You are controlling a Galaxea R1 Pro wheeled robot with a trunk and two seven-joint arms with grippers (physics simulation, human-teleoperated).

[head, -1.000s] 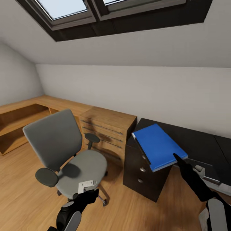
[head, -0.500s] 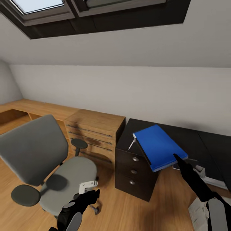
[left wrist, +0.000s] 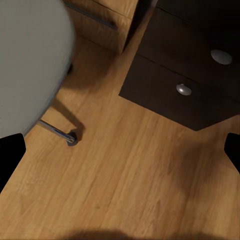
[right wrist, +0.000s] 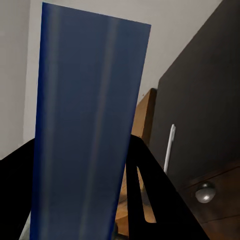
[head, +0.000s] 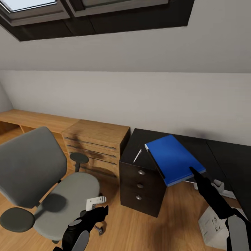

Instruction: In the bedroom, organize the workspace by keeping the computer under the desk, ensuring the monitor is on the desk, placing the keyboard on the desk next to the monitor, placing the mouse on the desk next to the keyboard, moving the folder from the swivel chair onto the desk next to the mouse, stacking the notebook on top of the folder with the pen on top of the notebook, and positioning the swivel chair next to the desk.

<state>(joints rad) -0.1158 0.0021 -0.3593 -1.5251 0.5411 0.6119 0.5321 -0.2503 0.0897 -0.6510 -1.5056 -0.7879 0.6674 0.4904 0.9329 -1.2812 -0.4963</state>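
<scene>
1. I see the right gripper [head: 194, 171] clamped on the near corner of the blue folder [head: 173, 159], holding it tilted above the dark surface [head: 205, 153]. In the right wrist view the folder [right wrist: 85, 125] stands between the two black fingers [right wrist: 150, 185].
2. I see the left gripper [head: 99, 212] low in front of the swivel chair [head: 45, 184], holding nothing. In the left wrist view its fingertips [left wrist: 10, 155] sit at opposite edges of the frame, spread wide over the wooden floor [left wrist: 130, 175].
3. A white pen [head: 137, 155] lies on the surface above the drawer unit [head: 141, 186], just beside the folder's left edge.
4. The chair's backrest is cut off at the frame edge, and its base is mostly hidden under the seat.
5. A pale object [head: 214, 223] on the floor by the right arm carries markings I cannot read.
</scene>
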